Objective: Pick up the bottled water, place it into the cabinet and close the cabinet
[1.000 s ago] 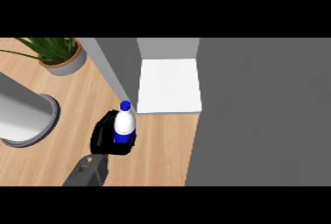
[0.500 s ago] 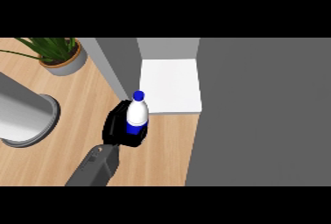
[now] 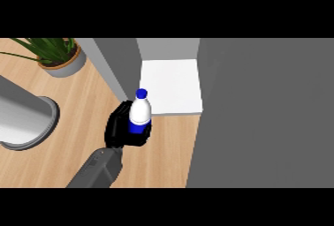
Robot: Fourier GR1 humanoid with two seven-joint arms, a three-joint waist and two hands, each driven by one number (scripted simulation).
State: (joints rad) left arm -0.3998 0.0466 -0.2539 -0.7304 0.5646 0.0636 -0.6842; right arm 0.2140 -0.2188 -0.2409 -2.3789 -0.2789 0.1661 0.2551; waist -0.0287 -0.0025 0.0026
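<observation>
We see the left hand (image 3: 124,130) with its fingers curled round the bottled water (image 3: 139,111), gripping the blue-labelled lower half. The white body and blue cap stand clear above the hand. The bottle sits right at the open front of the cabinet (image 3: 173,84), its cap overlapping the edge of the white cabinet floor. Whether it is off the wooden surface (image 3: 78,97) we cannot tell. A grey cylinder (image 3: 23,119) and a potted plant (image 3: 60,55) stand well off to the left.

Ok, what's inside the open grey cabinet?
Only its white floor shows; the grey panel covers its right side. The white blue-capped water bottle is outside, in the black hand.
</observation>
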